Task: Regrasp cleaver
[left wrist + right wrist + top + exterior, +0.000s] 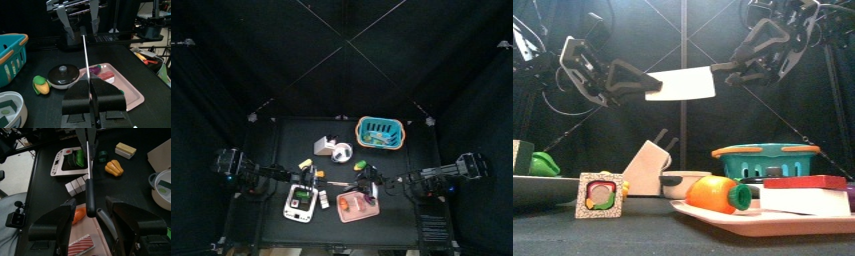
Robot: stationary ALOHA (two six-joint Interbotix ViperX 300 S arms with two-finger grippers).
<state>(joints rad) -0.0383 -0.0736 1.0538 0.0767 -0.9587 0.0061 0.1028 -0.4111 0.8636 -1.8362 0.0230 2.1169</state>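
Black curtains (pixel 251 60) hang around the small black table (pixel 291 130), crossed overhead by thin poles (pixel 372 40).

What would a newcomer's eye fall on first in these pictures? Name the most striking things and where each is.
The cleaver hangs in mid-air above the table, its white blade level, between the left gripper and the right gripper, one at each end. Below, an orange toy vegetable lies on a pink tray, before a teal basket.

- Left arm (pixel 593 72): black, jointed housings, looped black cables at its side.
- Right arm (pixel 774 40): black, angular links, cable bundle near the top.
- Left gripper (pixel 93 97): flat black jaws.
- Right gripper (pixel 89 220): broad, rounded black jaws.
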